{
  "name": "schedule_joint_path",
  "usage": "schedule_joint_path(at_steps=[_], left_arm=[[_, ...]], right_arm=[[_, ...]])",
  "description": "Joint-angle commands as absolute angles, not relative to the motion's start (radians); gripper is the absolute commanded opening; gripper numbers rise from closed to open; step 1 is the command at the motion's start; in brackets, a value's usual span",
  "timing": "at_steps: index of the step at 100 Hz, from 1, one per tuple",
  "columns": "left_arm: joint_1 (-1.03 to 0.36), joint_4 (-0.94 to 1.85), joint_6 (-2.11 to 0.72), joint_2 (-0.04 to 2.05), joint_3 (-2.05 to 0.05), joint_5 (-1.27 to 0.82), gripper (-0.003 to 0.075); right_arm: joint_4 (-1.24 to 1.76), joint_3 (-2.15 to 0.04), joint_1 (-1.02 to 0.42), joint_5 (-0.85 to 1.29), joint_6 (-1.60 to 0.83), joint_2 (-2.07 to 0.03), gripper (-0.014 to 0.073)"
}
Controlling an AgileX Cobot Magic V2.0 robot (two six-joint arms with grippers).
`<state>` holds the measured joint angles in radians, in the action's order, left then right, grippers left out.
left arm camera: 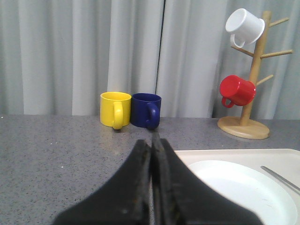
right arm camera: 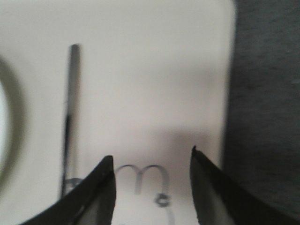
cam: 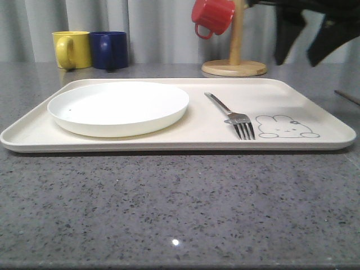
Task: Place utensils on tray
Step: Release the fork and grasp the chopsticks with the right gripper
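Observation:
A silver fork [cam: 232, 116] lies on the cream tray [cam: 185, 142], tines toward the front, between the plate and the rabbit drawing [cam: 286, 127]. Its handle [right arm camera: 70, 117] shows in the right wrist view. My right gripper [cam: 297, 62] hangs open low over the tray's right end. Its empty fingers straddle the rabbit's ears [right arm camera: 151, 155]. A thin dark utensil end [cam: 347, 97] lies on the table just off the tray's right edge. My left gripper [left arm camera: 152, 143] is shut, with its fingers pressed together over the table by the tray's left side. The fork handle's tip [left arm camera: 281, 178] shows past the plate.
A round white plate [cam: 118, 107] takes up the tray's left half. Yellow [cam: 72, 49] and blue [cam: 109, 49] mugs stand at the back left. A wooden mug tree [cam: 235, 62] with a red mug [cam: 212, 17] stands behind the tray. Grey table stretches in front.

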<state>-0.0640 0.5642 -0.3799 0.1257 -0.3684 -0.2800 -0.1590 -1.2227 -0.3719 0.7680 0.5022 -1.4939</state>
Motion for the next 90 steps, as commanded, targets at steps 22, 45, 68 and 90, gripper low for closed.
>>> schedule_joint_path(at_steps=[22,45,68,90], left_arm=[[-0.060,0.574,-0.380,0.137,-0.395,-0.220,-0.0019],[-0.060,0.574,-0.380,0.137,-0.395,-0.220,-0.0019],[-0.060,0.574,-0.380,0.137,-0.395,-0.220,-0.0019],[-0.060,0.574,-0.380,0.137,-0.395,-0.220,-0.0019]], right_arm=[[-0.151,-1.248,-0.069,0.870,0.265,-1.453,0.0381],[-0.081,-1.248,-0.004,0.867,0.152,-1.510,0.0381],[-0.062,-1.248,-0.004,0.844,0.145,-1.577,0.0381],[-0.055,-1.248,-0.004,0.832,0.144,-1.617,0.0381]])
